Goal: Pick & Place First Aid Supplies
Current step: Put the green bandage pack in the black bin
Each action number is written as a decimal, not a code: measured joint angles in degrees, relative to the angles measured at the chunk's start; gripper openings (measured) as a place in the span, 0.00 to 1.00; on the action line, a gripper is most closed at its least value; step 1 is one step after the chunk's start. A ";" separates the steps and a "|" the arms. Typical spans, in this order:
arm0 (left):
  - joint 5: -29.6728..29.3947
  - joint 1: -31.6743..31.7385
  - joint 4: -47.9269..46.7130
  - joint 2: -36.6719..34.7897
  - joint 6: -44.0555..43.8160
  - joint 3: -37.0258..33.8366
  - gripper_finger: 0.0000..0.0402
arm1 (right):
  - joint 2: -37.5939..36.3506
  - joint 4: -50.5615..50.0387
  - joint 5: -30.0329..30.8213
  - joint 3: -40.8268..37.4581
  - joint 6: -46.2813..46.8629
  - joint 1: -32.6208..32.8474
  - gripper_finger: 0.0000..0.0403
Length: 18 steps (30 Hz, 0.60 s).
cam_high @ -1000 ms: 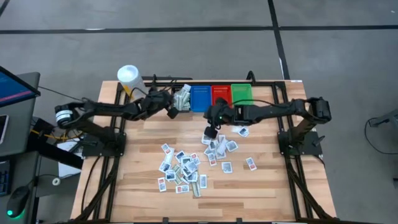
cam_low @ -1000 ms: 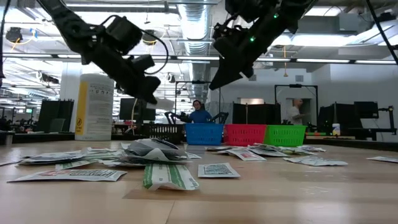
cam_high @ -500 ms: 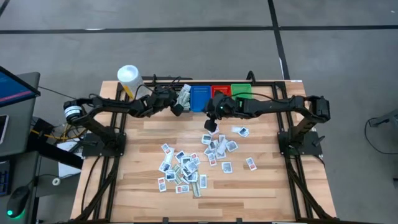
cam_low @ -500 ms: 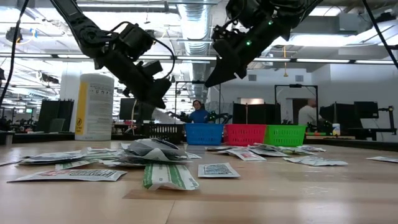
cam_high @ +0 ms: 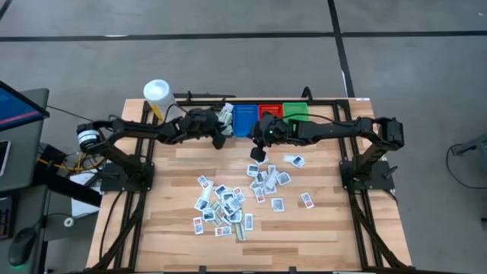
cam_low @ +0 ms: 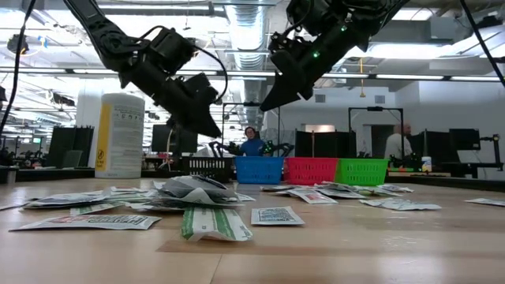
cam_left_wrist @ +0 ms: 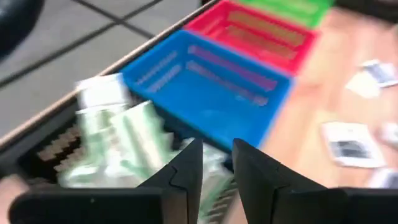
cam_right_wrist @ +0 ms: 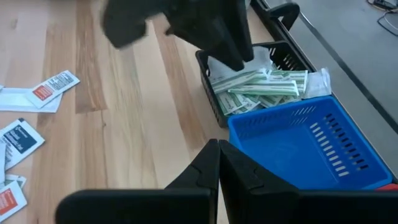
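Note:
The first aid packets [cam_high: 224, 205] lie scattered on the wooden table, most in a pile at its middle [cam_low: 197, 193], with some nearer the right arm [cam_high: 293, 160]. Green-and-white packets fill the black bin [cam_right_wrist: 261, 84] at the far edge. My left gripper [cam_left_wrist: 217, 165] hangs open just above that bin's near rim [cam_high: 218, 137], with nothing between its fingers. My right gripper [cam_right_wrist: 218, 152] is shut and raised over bare table [cam_high: 257, 154], near the blue bin [cam_right_wrist: 311, 149]. I see no packet in it.
Black, blue [cam_high: 245, 119], red [cam_high: 271, 114] and green [cam_high: 295, 113] bins stand in a row along the far edge. A white tub with a yellow label [cam_high: 157, 93] sits at the far left corner. The two grippers are close together in front of the bins.
My left gripper has moved a little toward the right. My right gripper has stayed raised and drawn a little toward the far edge, closer to the blue bin.

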 joint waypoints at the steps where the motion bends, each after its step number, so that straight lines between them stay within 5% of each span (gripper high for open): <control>1: 1.65 -0.31 -0.10 -0.64 -0.47 0.00 0.22 | 0.00 -0.08 0.04 0.00 -0.21 0.01 0.00; 7: 12.24 -2.05 0.04 -8.31 -1.72 0.00 0.22 | 0.02 -0.83 0.05 0.00 -0.04 0.05 0.00; 18: 13.05 -6.94 0.01 -20.84 -5.51 -1.82 0.22 | 0.02 -0.31 -8.60 0.00 4.75 1.81 0.00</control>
